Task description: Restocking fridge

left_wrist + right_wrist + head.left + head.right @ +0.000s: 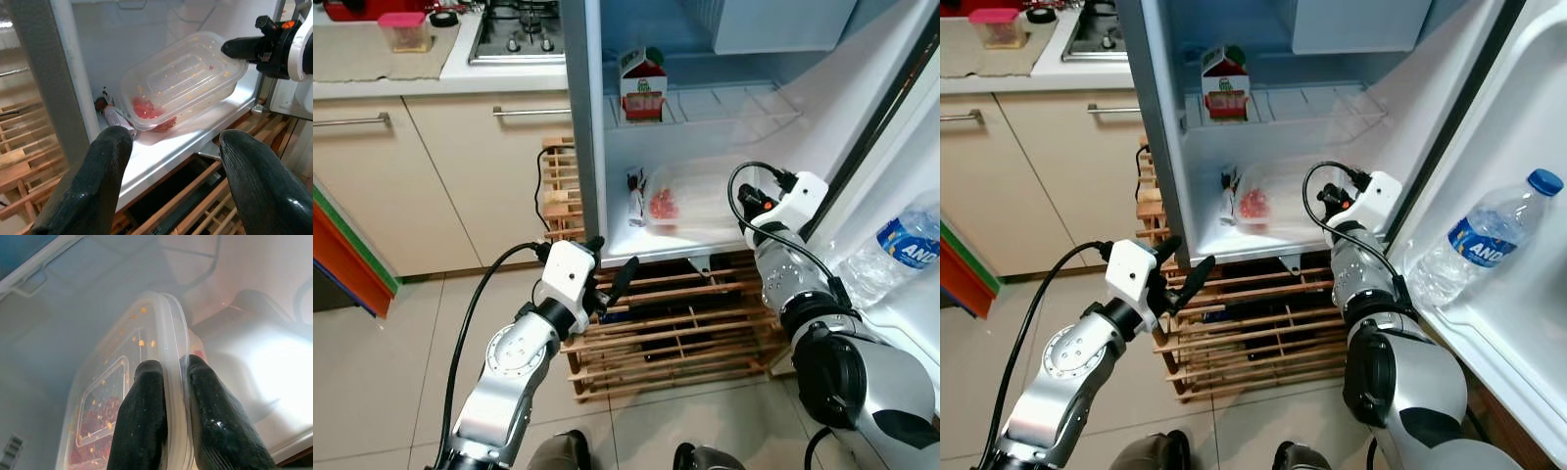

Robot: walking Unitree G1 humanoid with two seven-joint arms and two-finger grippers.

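Note:
A clear lidded plastic container [690,196] with red food in one corner lies on the fridge's lower shelf [651,250]. My right gripper [745,200] reaches into the fridge from the right and is shut on the container's rim [171,347], one finger on each side of the lid edge. My left gripper [612,262] hovers open just outside the fridge, below and in front of the shelf's left corner, with nothing between its fingers [98,171]. In the left wrist view the container [181,83] lies ahead, with the right gripper [242,47] at its far end.
A small packet [635,193] lies left of the container. A milk carton [643,86] stands on the shelf above. A water bottle [1489,245] lies in the open door's rack at right. A wooden rack [675,323] sits under the fridge. Cabinets and a stove [514,29] are to the left.

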